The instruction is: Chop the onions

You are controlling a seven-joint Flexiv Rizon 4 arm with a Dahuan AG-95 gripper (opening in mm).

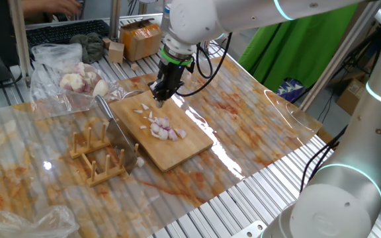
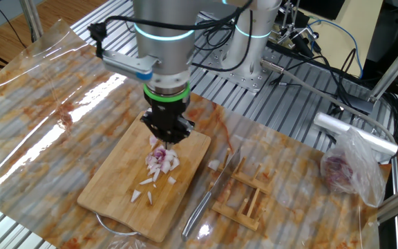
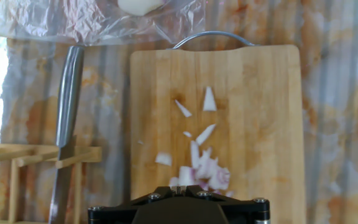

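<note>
The onions [image 1: 164, 127] lie as a small heap of diced white-pink bits in the middle of the bamboo board [image 1: 180, 151]. They also show in the other fixed view [image 2: 161, 162] and in the hand view [image 3: 204, 171], with a few stray slivers toward the board's handle end. My gripper [image 1: 159, 100] hangs just above the board [image 2: 112, 197], over the edge of the heap. Its jaws are shut with nothing between them [image 2: 168, 140] [image 3: 180, 186]. A steel knife [image 1: 114, 125] lies beside the board, leaning on a wooden rack [image 1: 98, 155].
A plastic bag with whole peeled bulbs [image 1: 78, 79] sits behind the board. Another bag with reddish peels [image 2: 351, 166] lies at the table's near left corner. A cardboard box [image 1: 141, 36] stands at the back. The knife [image 3: 67, 112] and rack [image 3: 17, 162] flank the board's [image 3: 260, 112] left.
</note>
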